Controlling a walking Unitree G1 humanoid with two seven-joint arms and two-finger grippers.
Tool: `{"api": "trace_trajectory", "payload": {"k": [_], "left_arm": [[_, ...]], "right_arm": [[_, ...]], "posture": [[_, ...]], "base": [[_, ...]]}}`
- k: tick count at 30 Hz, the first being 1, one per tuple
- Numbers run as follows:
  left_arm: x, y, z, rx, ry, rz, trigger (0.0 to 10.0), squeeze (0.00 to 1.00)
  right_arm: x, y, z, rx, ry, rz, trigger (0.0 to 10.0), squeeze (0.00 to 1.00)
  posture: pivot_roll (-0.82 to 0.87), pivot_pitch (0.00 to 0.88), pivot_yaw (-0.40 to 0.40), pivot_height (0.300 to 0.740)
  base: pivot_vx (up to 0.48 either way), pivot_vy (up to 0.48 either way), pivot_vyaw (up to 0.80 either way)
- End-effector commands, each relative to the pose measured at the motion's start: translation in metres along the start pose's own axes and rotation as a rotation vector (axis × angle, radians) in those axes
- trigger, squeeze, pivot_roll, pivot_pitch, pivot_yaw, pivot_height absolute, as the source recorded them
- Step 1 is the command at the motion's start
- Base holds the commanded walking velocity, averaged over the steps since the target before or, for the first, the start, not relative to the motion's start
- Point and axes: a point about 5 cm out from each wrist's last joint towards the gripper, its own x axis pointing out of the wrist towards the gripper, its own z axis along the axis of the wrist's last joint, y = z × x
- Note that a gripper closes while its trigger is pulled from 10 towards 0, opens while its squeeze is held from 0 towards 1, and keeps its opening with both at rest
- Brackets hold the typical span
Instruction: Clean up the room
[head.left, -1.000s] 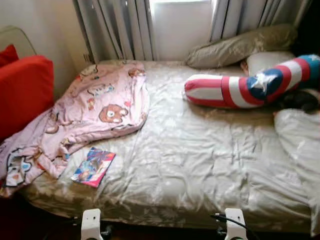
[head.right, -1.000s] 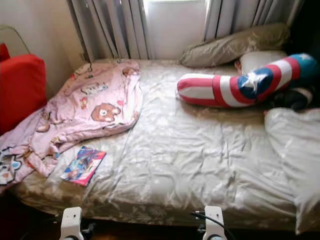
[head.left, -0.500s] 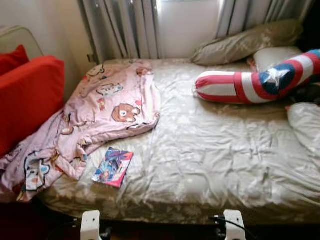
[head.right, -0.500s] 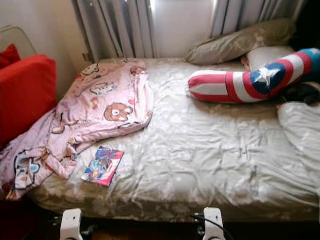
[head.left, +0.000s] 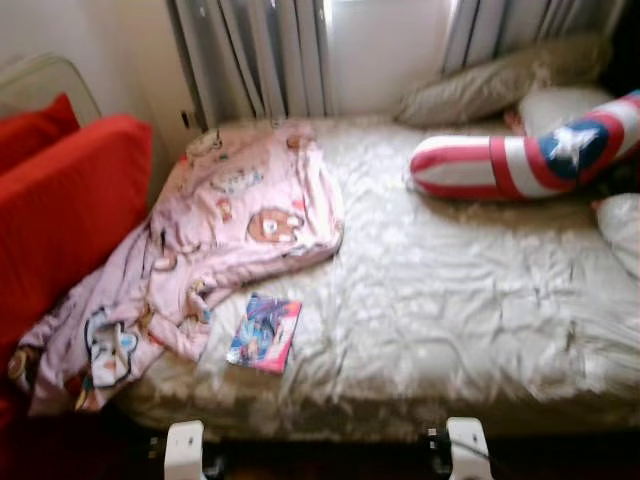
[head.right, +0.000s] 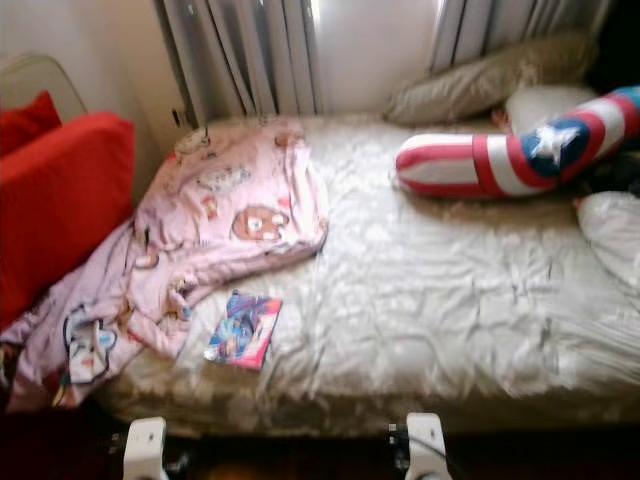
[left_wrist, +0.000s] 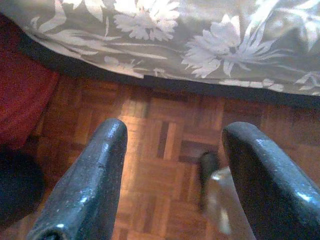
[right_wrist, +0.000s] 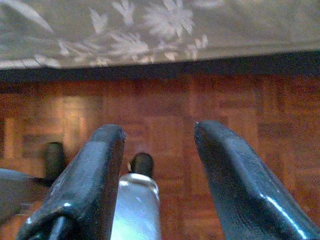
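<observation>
Facing the bed (head.left: 450, 300), you have both arms hanging low by its near edge, which suits a robot that has nothing in hand yet: the left gripper (left_wrist: 172, 175) and the right gripper (right_wrist: 160, 170) each point down at the parquet floor (left_wrist: 165, 120) with their fingers spread apart and nothing between them. What you need to tidy lies toward the bed's left side. A pink cartoon blanket (head.left: 235, 220) is crumpled from the far left corner down over the left edge, spilling beside the red cushions (head.left: 70, 200). A colourful booklet (head.left: 265, 333) lies flat near the front edge, just beside the blanket's hem. The striped bolster (head.left: 510, 160) and pillows (head.left: 500, 85) sit at the far right corner. No bin or basket is evident, so judge where things go before reaching.
</observation>
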Motion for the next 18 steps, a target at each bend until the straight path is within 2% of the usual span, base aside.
{"api": "trace_trajectory", "payload": {"k": [1,18], "left_arm": [[-0.0006,0.0073,-0.0005,0.015,0.004,0.017,10.0,0.0],[-0.0006,0.0073,0.0002,0.012,-0.003,0.019,10.0,0.0]], "right_arm": [[0.001,0.0063,0.0068,0.004,-0.018,0.015,10.0,0.0],[0.001,0.0067,0.0066,0.002,-0.018,0.016,10.0,0.0]], "posture": [[0.04,0.0,0.044,0.74],[0.05,0.0,0.039,0.74]], "base": [[0.0,0.368,0.0],[0.0,0.362,0.0]]}}
